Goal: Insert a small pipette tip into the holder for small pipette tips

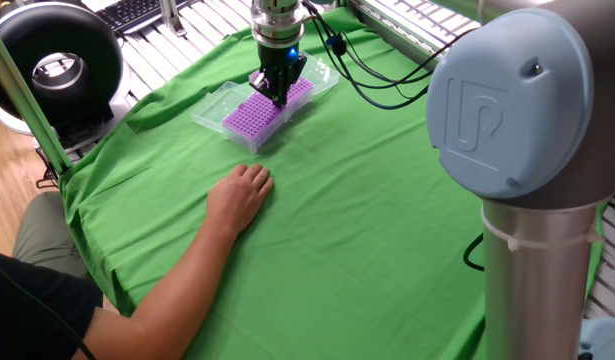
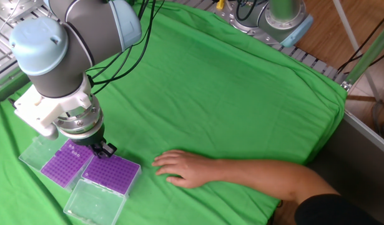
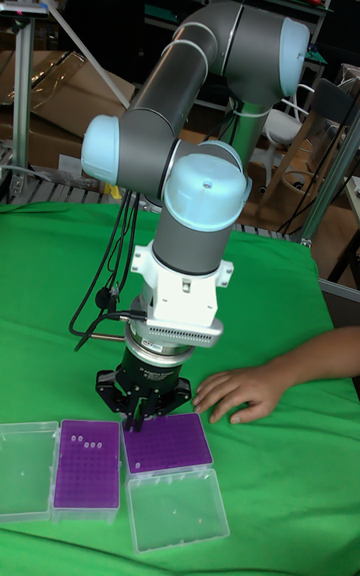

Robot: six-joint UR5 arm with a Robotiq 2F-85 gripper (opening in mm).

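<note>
Two purple tip holders lie side by side on the green cloth, each with its clear lid folded open. The left holder (image 3: 85, 464) has a few pale tips in its far row. The right holder (image 3: 166, 442) has a single pale tip near its left side. I cannot tell which one is for small tips. My gripper (image 3: 135, 423) points straight down over the seam between them, at the right holder's far-left corner. Its fingers are shut. A small pipette tip between them is too small to make out.
A person's hand (image 3: 236, 392) (image 1: 242, 192) rests flat on the cloth just beside the holders, its forearm reaching in from the table edge. Clear lids (image 3: 176, 508) (image 2: 34, 152) flank the holders. Black cables (image 1: 372, 85) trail behind the arm.
</note>
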